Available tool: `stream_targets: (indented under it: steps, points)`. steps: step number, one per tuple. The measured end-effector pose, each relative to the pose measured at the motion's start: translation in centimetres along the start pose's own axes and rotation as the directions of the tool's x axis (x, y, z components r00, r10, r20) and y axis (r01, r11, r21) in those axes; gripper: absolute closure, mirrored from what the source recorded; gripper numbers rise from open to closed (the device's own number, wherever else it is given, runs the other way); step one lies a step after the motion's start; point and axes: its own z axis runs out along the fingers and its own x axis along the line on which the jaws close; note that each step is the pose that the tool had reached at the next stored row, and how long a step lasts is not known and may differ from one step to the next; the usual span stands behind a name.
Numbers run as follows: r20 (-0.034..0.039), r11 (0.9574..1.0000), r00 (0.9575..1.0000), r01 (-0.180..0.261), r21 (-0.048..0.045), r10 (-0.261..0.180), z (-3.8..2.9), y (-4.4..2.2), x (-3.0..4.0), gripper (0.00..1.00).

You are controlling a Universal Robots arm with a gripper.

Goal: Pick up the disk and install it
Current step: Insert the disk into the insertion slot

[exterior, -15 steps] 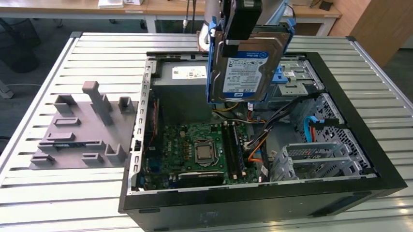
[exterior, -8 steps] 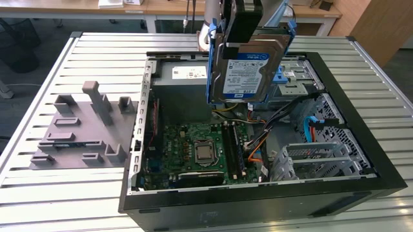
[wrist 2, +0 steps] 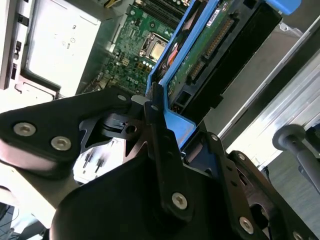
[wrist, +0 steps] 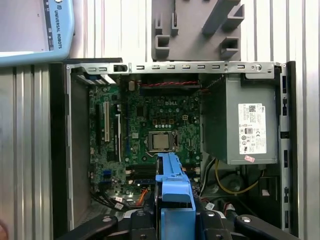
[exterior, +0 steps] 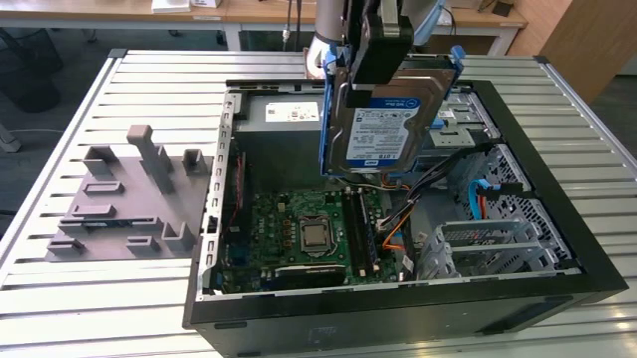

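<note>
The tool (exterior: pixel 377 71), clenched across the thickness of the hard drive (exterior: pixel 383 130), held it hanging directly beneath, long axis upright and clear of everything. Below the drive lay the open computer case (exterior: pixel 557 224) and its motherboard (exterior: pixel 309 231), with the power supply (exterior: pixel 283 119) just beside. The case rested on a slatted tabletop (exterior: pixel 100 298), with a grey fixture (exterior: pixel 130 201) close by.

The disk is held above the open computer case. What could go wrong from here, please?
1. The disk hangs upright in the end effector, gripped at its upper end; it might slip onto the motherboard.
2. Loose cables in the case below it could snag or be pinched.
</note>
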Motion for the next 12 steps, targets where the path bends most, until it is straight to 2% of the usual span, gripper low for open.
stream_targets:
  steps: [6,8,12]
  points:
    - [-0.0004,1.0000,1.0000,0.000,-0.0002,0.000,0.30,-1.53,0.13,0.64]
    - [-0.0002,1.0000,1.0000,0.000,-0.0002,0.000,0.34,-1.70,0.41,0.64]
    - [-0.0032,1.0000,1.0000,0.000,-0.0001,0.000,0.36,-1.75,1.40,0.64]
